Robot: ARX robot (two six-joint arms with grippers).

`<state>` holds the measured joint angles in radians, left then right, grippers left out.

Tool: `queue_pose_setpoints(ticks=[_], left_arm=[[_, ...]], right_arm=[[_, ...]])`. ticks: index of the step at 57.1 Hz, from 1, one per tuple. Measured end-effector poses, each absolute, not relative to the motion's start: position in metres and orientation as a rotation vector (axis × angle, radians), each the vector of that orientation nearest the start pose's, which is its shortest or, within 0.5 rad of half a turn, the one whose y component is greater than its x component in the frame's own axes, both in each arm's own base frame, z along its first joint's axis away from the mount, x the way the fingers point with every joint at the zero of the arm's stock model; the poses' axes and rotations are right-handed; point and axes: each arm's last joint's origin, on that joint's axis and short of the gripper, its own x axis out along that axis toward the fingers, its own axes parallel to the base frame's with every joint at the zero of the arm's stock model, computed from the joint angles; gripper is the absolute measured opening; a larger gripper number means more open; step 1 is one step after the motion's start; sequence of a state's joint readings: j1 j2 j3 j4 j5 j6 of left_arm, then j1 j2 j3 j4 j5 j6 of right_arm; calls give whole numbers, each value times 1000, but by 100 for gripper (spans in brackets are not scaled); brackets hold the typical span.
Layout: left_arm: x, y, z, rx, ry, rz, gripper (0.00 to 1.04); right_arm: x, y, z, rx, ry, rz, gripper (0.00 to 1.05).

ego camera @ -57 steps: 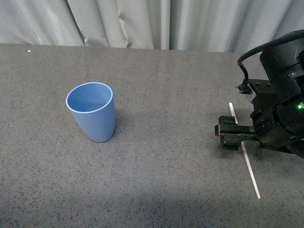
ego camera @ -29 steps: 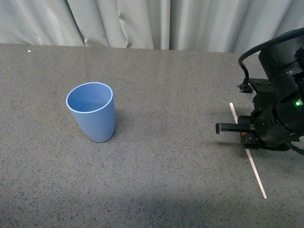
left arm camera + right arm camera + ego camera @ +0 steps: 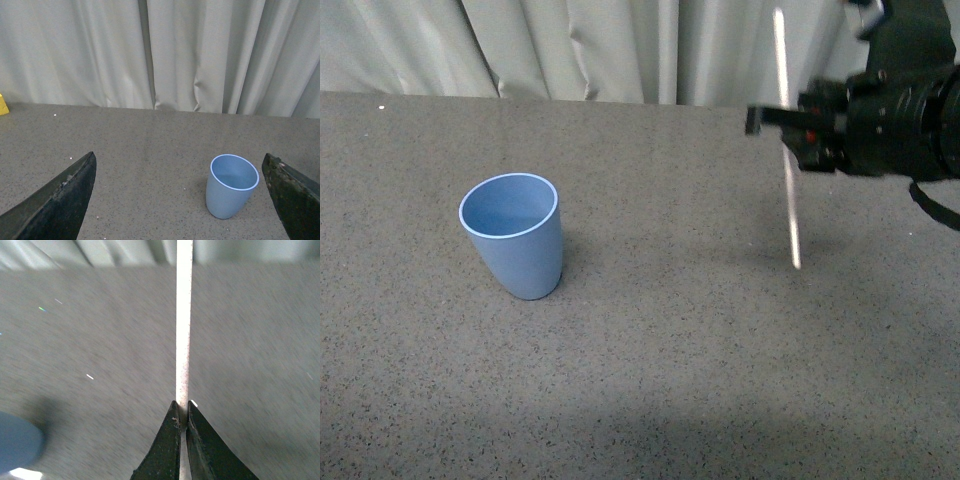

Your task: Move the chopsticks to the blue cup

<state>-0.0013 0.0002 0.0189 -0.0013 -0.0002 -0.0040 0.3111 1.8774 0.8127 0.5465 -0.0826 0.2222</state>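
The chopstick is off the tabletop, held in the air on the right side of my front view. It is one thin, pale stick, close to upright with a slight lean. Its upper end shows against the curtain and its lower tip hangs above the speckled grey surface without touching it. The right tool has it pinched above mid-length, so more of the stick shows below the grip than above. On the right wrist camera the chopstick runs straight out from the right tool, whose two dark fingers are closed tight on it with the stick sandwiched at their tips. That picture is smeared, so I read no finer detail from it.

The blue cup stands upright on the tabletop, mouth open to the top, well apart from the chopstick and to its left in the front view. A blurred patch of blue at the edge of the right wrist picture looks like the same cup.

The left tool holds nothing, and its two dark fingers are spread wide at either side of its camera's picture. The blue cup sits between them further out on the tabletop, and the curtain hangs behind. A small yellow object shows at the frame edge, and I cannot tell what it is.
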Motion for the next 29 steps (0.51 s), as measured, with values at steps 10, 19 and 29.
queue_pose_setpoints(ticks=[10,19,29], left_arm=[[97,0,170,-4,-17,-2,98],[97,0,170,-4,-17,-1,98],[97,0,170,-4,-17,-1,98]], right_arm=[[338,149,152,209,231,583,1],[345,189,153,243,146,762,1],[358,266,120,230,223,957,1]])
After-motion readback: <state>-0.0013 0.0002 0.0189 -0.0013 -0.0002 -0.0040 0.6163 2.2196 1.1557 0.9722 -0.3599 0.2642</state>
